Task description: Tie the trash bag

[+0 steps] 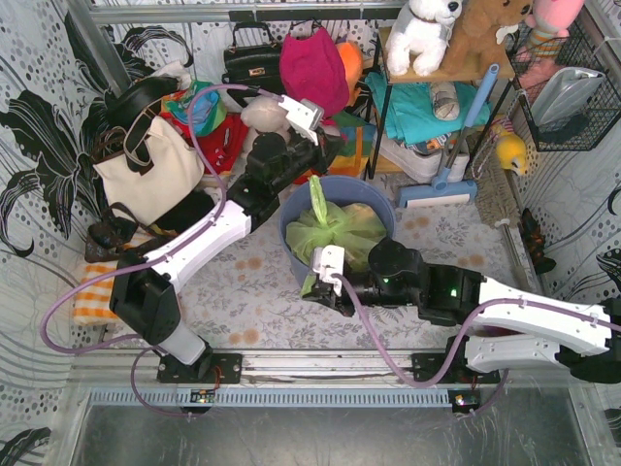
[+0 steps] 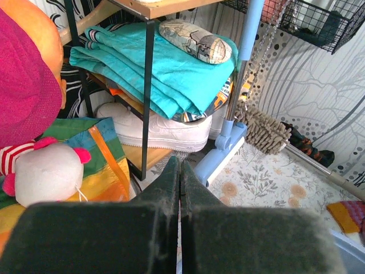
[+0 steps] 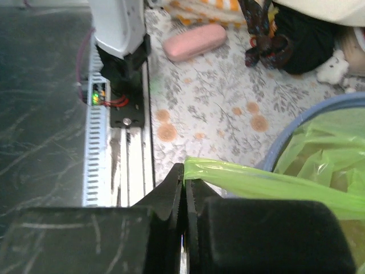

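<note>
The trash bag (image 1: 337, 231) is light green and sits in the round blue-grey bin (image 1: 380, 207) at the table's middle, gathered at its top. One thin green end stands up from the gathered part toward the far side. My right gripper (image 1: 316, 282) is at the bin's near-left rim, shut on another stretched green end of the bag (image 3: 256, 184); its jaws (image 3: 184, 171) pinch the end's tip. My left gripper (image 1: 325, 153) hovers just beyond the bin's far-left rim. In the left wrist view it (image 2: 179, 166) is shut with no plastic showing between the fingers.
Behind the bin stand a black shelf frame (image 2: 148, 97) with teal cloth (image 2: 165, 68), a white shoe (image 2: 165, 132) and a blue mop (image 2: 228, 148). Handbags and plush toys (image 1: 146, 165) crowd the back left. A pink case (image 3: 194, 41) lies near the left arm's base (image 3: 122, 63).
</note>
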Robot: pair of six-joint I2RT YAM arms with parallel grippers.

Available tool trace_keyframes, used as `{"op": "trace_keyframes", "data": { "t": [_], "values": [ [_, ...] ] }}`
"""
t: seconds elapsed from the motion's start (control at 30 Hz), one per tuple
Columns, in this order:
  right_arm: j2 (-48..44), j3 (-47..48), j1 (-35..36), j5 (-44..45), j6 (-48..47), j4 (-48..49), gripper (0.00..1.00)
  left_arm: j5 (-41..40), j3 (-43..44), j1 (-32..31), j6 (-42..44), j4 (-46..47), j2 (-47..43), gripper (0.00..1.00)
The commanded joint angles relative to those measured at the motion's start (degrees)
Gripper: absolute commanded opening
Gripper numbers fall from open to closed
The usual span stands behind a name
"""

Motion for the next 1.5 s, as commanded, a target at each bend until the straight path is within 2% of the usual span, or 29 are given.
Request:
{"op": "trace_keyframes", "data": {
  "t": [0.0,0.1,0.2,0.23,0.3,0.37,0.43,0.5,0.7,1.07,1.23,1.33,1.47],
  "values": [
    [-2.0,-2.1,0.3,4.6,-5.8,5.4,0.00,1.1,0.7,0.3,-0.1,-0.5,-0.8,0.00],
    [-3.2,-2.7,0.3,5.8,-6.2,6.3,0.00,0.0,4.1,0.2,-1.5,-7.8,-2.6,0.02],
    [-4.6,-3.6,0.3,7.3,-6.0,7.4,0.00,-2.4,7.9,0.2,-5.5,-15.8,-5.5,0.25],
    [-5.1,-3.8,0.3,7.6,-6.0,7.7,0.00,-3.4,8.5,0.2,-7.0,-17.9,-7.1,0.37],
    [-5.6,-4.1,0.3,8.2,-5.8,8.0,0.00,-5.1,9.1,0.3,-9.6,-22.2,-9.5,0.50],
    [-5.9,-4.2,0.3,8.5,-5.7,8.2,0.00,-6.3,8.8,0.3,-12.3,-25.9,-11.8,0.58],
    [-6.2,-4.4,0.3,8.7,-5.8,8.6,0.00,-6.8,8.7,0.3,-14.8,-30.0,-13.1,0.60],
    [-6.3,-4.6,0.3,8.8,-5.8,9.2,0.00,-5.5,8.3,0.3,-16.9,-33.6,-13.9,0.61],
    [-6.4,-4.1,0.3,8.7,-6.5,9.5,0.00,-0.6,4.9,0.3,-20.9,-35.9,-16.1,0.64],
    [-4.7,-5.2,0.3,8.9,-5.1,11.8,0.00,-2.7,1.3,0.3,-23.0,-37.7,-16.8,0.63],
    [-4.3,-5.7,0.3,11.7,-5.1,13.3,0.00,-0.9,1.0,0.3,-23.6,-38.0,-18.0,0.62],
    [-4.1,-5.9,0.3,13.6,-5.9,14.2,0.00,1.1,-0.6,0.3,-24.9,-36.5,-19.3,0.58],
    [-4.5,-6.8,0.3,14.8,-7.7,15.9,0.00,2.7,-1.8,0.3,-25.8,-35.0,-20.1,0.40]
  ]
}}
